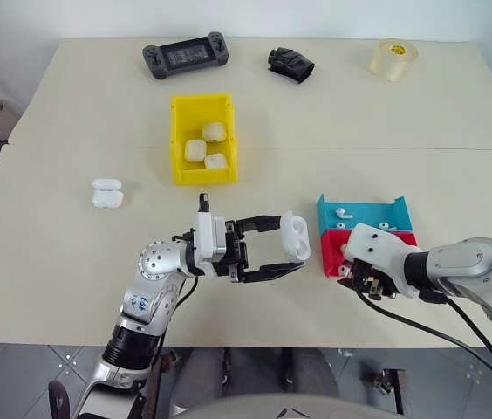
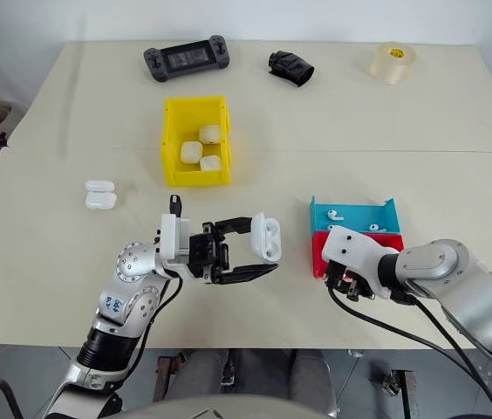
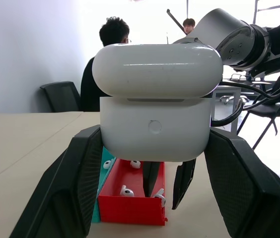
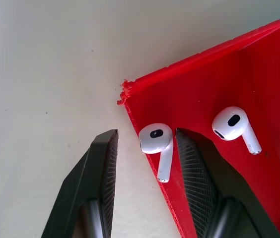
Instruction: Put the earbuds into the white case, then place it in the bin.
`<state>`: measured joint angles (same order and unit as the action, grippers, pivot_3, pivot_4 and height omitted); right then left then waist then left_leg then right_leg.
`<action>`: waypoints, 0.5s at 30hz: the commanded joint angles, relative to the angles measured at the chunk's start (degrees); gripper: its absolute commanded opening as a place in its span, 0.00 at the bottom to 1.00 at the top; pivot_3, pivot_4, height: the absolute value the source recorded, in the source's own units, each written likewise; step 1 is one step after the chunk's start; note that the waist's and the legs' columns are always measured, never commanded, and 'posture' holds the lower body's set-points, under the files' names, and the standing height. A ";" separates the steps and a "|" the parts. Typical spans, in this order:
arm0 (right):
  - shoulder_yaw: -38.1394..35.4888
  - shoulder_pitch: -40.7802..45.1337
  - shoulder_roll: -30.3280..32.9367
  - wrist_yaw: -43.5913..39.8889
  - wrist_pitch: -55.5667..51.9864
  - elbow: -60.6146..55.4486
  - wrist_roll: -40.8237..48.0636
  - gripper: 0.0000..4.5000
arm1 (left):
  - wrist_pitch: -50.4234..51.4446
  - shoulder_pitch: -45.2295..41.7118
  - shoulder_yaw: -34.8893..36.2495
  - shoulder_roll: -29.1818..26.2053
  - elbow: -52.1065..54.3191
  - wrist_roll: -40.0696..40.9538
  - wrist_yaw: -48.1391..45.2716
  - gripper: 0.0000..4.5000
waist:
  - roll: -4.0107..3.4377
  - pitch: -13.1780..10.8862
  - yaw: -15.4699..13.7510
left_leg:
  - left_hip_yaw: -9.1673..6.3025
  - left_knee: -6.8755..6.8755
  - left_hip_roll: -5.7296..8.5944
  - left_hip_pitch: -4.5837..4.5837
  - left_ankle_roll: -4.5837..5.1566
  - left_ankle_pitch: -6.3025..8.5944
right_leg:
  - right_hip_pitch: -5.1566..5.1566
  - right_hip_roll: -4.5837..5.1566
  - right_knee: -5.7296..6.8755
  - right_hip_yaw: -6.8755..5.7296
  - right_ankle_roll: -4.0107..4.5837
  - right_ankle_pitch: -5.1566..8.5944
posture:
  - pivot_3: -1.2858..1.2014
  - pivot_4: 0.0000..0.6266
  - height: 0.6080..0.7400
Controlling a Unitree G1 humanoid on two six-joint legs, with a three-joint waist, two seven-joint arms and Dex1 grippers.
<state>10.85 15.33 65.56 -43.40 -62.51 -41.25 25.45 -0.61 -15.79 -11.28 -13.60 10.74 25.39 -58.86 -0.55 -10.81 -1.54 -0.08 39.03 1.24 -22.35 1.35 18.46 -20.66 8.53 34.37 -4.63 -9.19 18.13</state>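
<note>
Cream table [image 1: 71,262] before a white wall. Left gripper [image 1: 291,251] clamped on open white case [image 1: 296,236]. Right gripper [image 4: 145,148] parted around an earbud [image 4: 157,144] in red tray [image 4: 259,89]. Yellow bin [image 1: 176,140] farther back.

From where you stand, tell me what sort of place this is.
Probably an office or lab set up for robot trials. Two people sit in the background near a black office chair, against a plain white wall. On the pale table lie sorted parts: a yellow bin of white cases and red and blue trays of earbuds.
</note>
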 commanded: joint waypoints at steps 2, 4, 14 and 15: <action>-0.21 0.33 -0.36 0.05 0.53 -0.98 -0.83 0.42 | -0.27 -0.87 -0.35 0.28 3.11 1.07 0.41 0.61 | 0.00 0.00 0.00 | 0.00 0.00 0.00 0.00 0.00 0.00 | 0.00 0.00 0.00 0.00 0.00 0.00 | 0.52 0.24 1.00; -0.02 0.15 -0.51 -0.02 0.76 -0.68 -1.13 0.42 | -0.18 -0.99 -0.41 0.34 3.20 1.11 0.46 0.61 | 0.00 0.00 0.00 | 0.00 0.00 0.00 0.00 0.00 0.00 | 0.00 0.00 0.00 0.00 0.00 0.00 | 0.52 0.24 1.00; 0.10 -0.70 -0.92 -0.79 1.93 -0.01 -2.27 0.11 | 0.27 -1.40 -0.21 0.03 2.96 1.42 0.14 0.61 | 0.00 0.00 0.01 | 0.00 -0.01 0.00 0.00 0.00 0.00 | 0.00 0.00 0.00 0.00 0.00 0.00 | 0.52 0.24 1.00; 0.04 -0.74 -1.03 -0.80 2.06 0.02 -2.35 0.11 | 0.31 -1.42 -0.22 0.01 2.94 1.48 0.05 0.61 | 0.00 0.00 0.01 | 0.00 -0.01 0.00 0.00 0.00 0.00 | 0.00 0.00 0.00 0.00 0.00 0.00 | 0.52 0.24 1.00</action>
<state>10.95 14.67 64.84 -44.15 -61.22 -40.45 23.49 -0.07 -16.75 -11.33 -13.66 10.86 25.45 -58.81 -0.55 -10.81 -1.53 -0.08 39.02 1.25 -22.35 1.35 18.46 -20.66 8.53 34.36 -4.63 -9.19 18.13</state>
